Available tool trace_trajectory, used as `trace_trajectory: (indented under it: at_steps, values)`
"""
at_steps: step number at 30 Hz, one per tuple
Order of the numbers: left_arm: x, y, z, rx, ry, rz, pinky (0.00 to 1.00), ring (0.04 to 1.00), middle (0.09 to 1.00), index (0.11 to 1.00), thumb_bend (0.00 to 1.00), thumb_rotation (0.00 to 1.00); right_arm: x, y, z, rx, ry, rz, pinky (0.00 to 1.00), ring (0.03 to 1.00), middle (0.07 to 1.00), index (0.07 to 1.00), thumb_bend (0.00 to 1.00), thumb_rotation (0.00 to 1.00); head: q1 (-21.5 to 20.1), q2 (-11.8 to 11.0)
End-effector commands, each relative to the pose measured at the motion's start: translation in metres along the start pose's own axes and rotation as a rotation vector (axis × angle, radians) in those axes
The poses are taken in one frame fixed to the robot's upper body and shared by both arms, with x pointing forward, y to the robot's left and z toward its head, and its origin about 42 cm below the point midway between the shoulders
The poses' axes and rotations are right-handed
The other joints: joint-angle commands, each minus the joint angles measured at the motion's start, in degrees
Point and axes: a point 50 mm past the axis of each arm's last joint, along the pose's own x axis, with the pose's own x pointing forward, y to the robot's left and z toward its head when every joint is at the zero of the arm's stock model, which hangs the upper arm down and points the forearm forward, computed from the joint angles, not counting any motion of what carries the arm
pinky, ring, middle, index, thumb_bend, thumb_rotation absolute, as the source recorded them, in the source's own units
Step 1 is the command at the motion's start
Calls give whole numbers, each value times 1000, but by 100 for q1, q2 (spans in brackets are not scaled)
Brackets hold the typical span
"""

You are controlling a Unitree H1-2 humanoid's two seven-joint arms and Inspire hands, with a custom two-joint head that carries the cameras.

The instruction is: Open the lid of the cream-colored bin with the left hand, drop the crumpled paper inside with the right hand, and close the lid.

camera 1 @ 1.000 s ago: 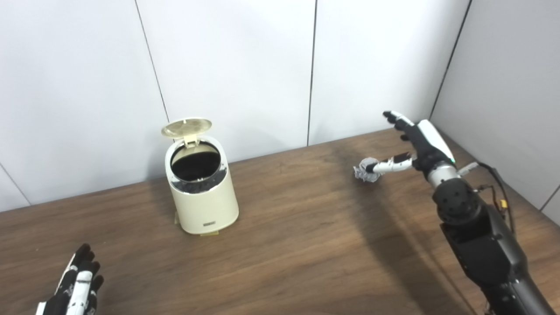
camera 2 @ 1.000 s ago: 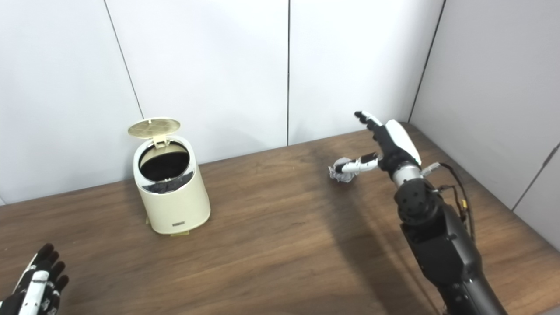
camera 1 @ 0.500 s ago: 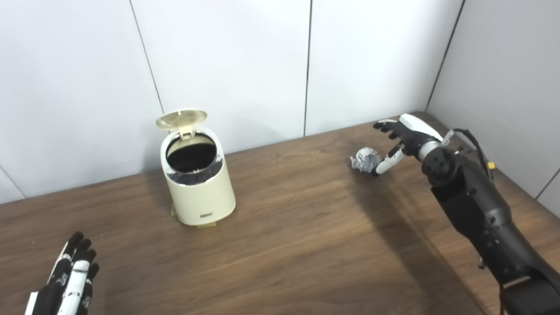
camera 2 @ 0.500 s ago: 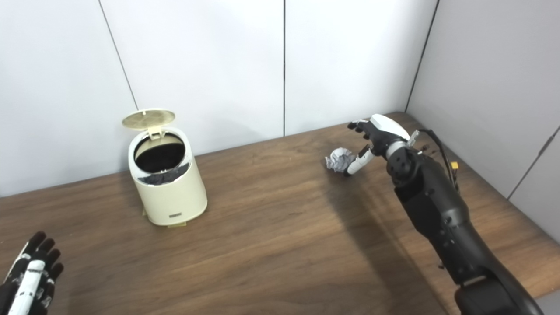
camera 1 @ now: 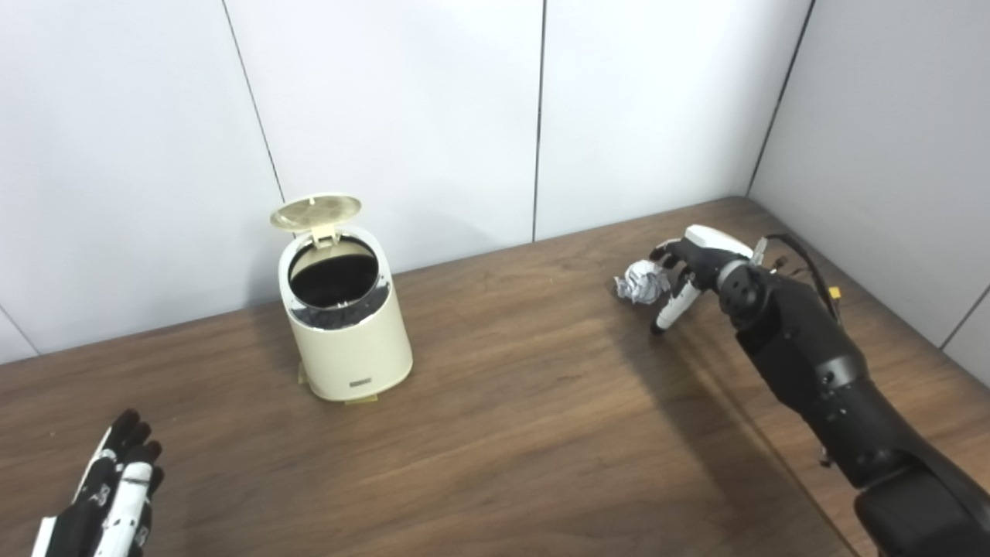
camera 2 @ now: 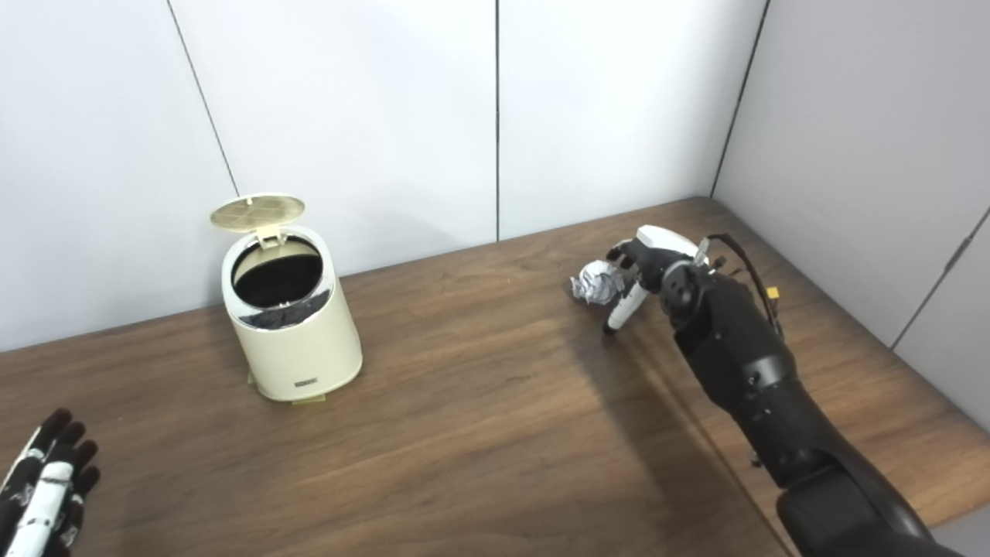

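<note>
The cream-colored bin stands on the wooden table at the left, near the back wall. Its round lid is tipped up and back, and the dark inside shows. The crumpled paper lies on the table at the far right. My right hand is lowered right beside the paper, fingers curled over its right side and thumb pointing down toward the table; it has no closed hold on the paper. My left hand is open, fingers straight and close together, at the bottom left corner, far from the bin.
The table is bounded by white wall panels at the back and a grey wall on the right, forming a corner behind my right hand. Cables run along my right forearm.
My right hand has come down from a raised open pose to the paper's right side, fingers curling around it. The left hand has barely moved. The camera has shifted a little.
</note>
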Motion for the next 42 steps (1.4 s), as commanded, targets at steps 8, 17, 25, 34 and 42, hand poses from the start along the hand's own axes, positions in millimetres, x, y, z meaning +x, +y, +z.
trace_trajectory:
  at_steps: [8,17,25,34,42]
  values:
    - [7,-5,14,-5,-53,-30,1000,983,990,1000,243,487,-1,-29,22,6,-57,-165,642,793,913,843,866,39,11,-17]
    - [7,-7,11,4,-51,-37,1000,990,998,1000,231,476,0,-32,26,-13,-75,-175,666,811,904,836,865,4,38,-17]
    - [4,-6,14,-2,-53,-25,1000,989,994,1000,229,520,2,-32,28,-27,-75,-159,448,519,572,768,700,0,38,46]
    - [1,-2,17,-7,-66,-20,1000,986,992,988,222,515,-2,-26,26,-47,-83,-162,390,422,507,489,509,0,55,121]
    - [2,-2,17,18,-76,-17,992,969,971,936,251,521,-6,-22,27,-57,-91,-200,328,413,504,488,500,0,62,124]
